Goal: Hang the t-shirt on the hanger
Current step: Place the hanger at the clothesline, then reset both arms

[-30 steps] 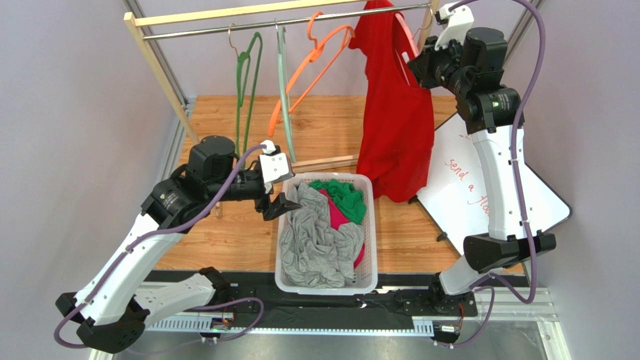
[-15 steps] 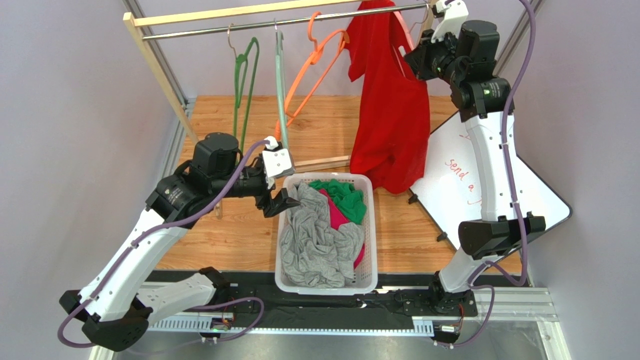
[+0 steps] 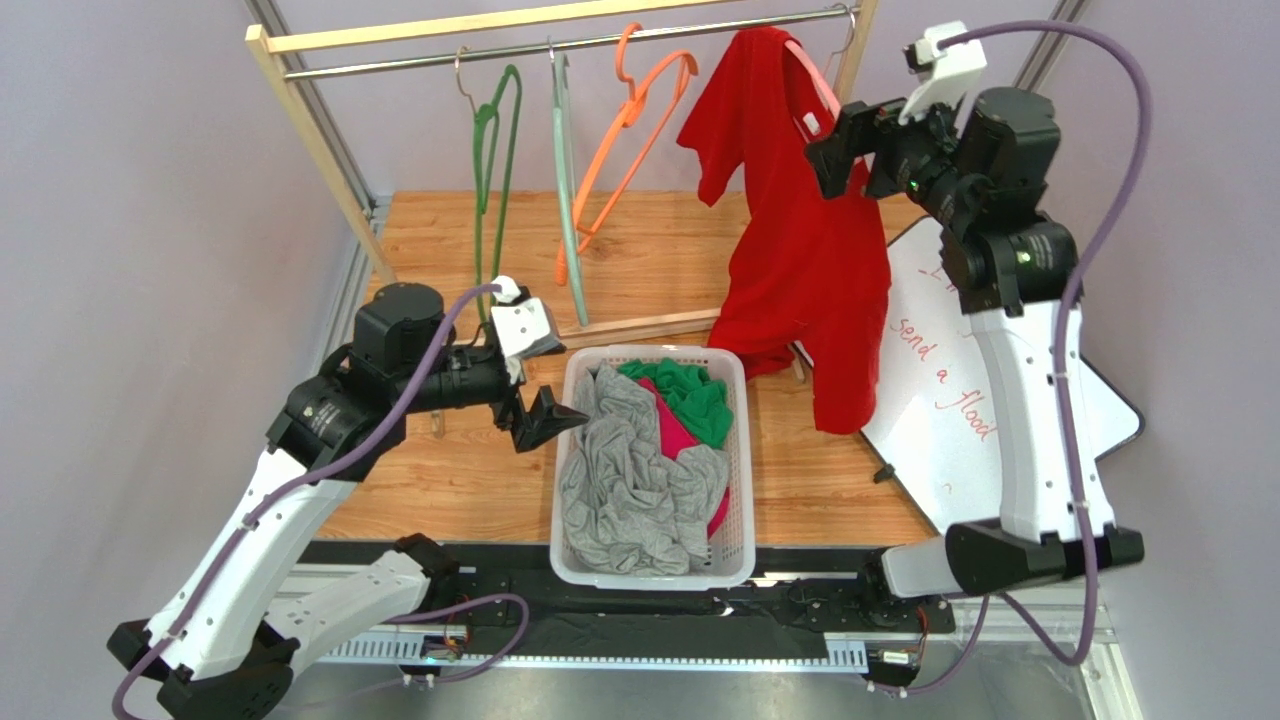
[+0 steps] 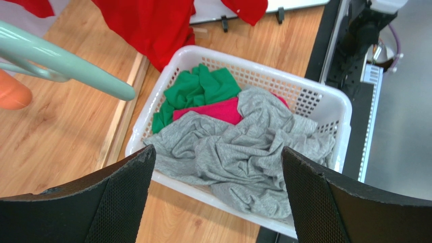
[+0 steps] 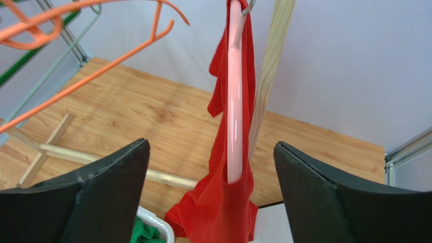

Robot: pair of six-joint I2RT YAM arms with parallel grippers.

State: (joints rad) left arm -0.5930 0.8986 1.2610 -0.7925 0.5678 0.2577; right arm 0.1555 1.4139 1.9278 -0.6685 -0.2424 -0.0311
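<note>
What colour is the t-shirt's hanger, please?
The hanger is pale pink, clearest in the right wrist view.

Four hangers share one rail (image 3: 391,59): a dark green hanger (image 3: 481,195), a mint-green hanger (image 4: 66,63), an orange hanger (image 4: 11,93) and a pale pink hanger (image 5: 235,101). There are four garments: one red t-shirt (image 3: 796,255), plus a grey garment (image 4: 243,152), a green garment (image 4: 203,88) and a pink garment (image 4: 213,110) in the single basket (image 4: 332,98). One whiteboard (image 3: 932,390). Two grippers: the left gripper (image 4: 217,152) and the right gripper (image 5: 211,146).

We see the left arm (image 3: 278,518) and right arm (image 3: 1025,383) built alike: white link shells between round black joint housings, on black bases (image 3: 226,678). A purple cable (image 3: 1121,165) loops along each. A small white camera block (image 3: 948,60) tops each wrist. The left gripper (image 4: 218,152) and right gripper (image 5: 211,146) carry black wedge-shaped fingers (image 4: 119,200) with fine mesh-textured inner faces.
</note>
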